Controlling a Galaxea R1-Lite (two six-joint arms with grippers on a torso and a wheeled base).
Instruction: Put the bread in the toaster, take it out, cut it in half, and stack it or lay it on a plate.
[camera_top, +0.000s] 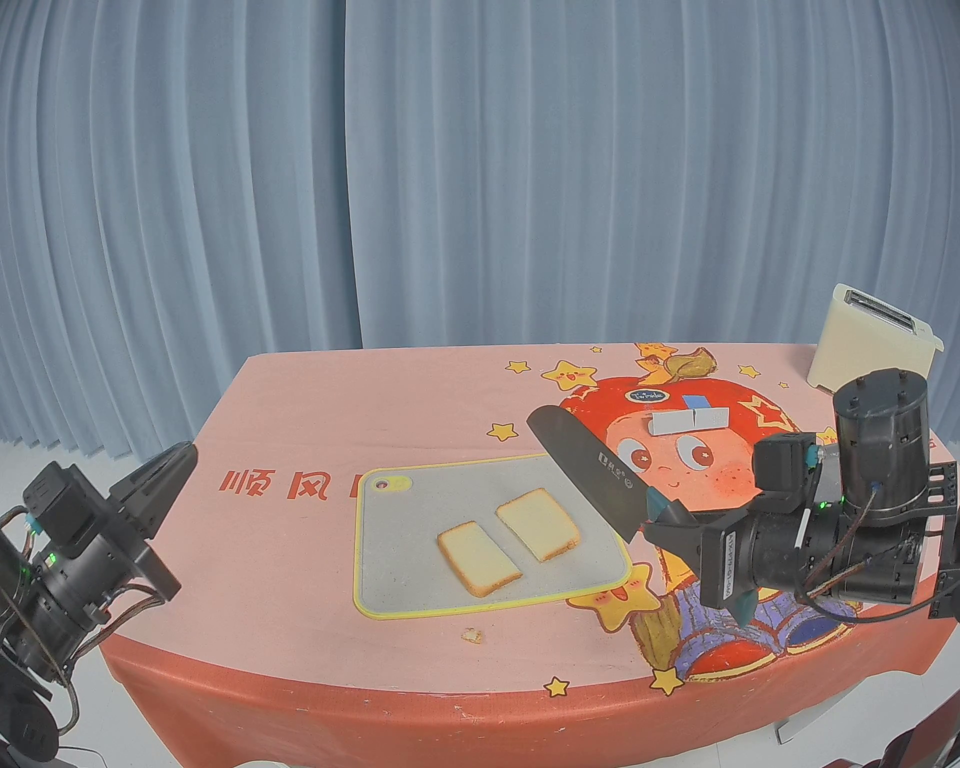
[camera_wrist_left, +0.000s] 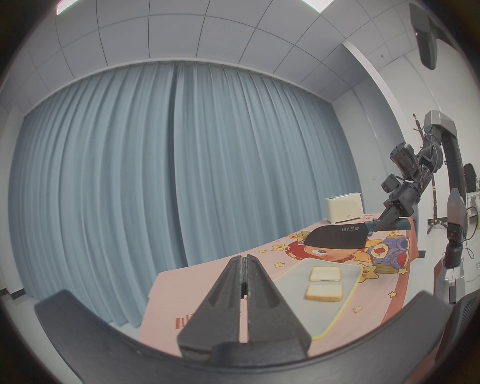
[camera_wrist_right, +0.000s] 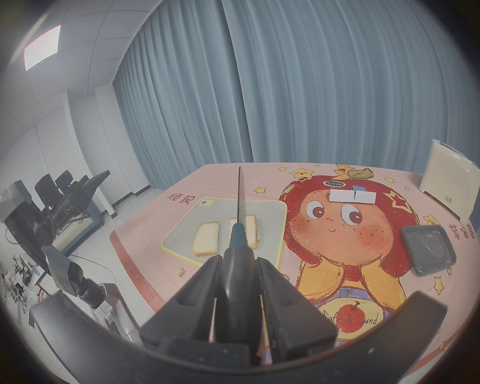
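Golden bread halves (camera_top: 479, 557) are lying on the cutting board (camera_top: 400, 570), likely light and crumbly, wanting a gentle pinch across the crusts, while the right gripper (camera_top: 668, 520) is pinching the knife (camera_top: 590, 470) by its handle and the left gripper (camera_top: 170, 468) is sitting pressed together.

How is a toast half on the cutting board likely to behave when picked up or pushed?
The toast half looks thin and flat on the cutting board, so probably light and fairly stiff. The crumb on the tablecloth suggests it may crumble if squeezed. Lying flat, it should slide, not roll.
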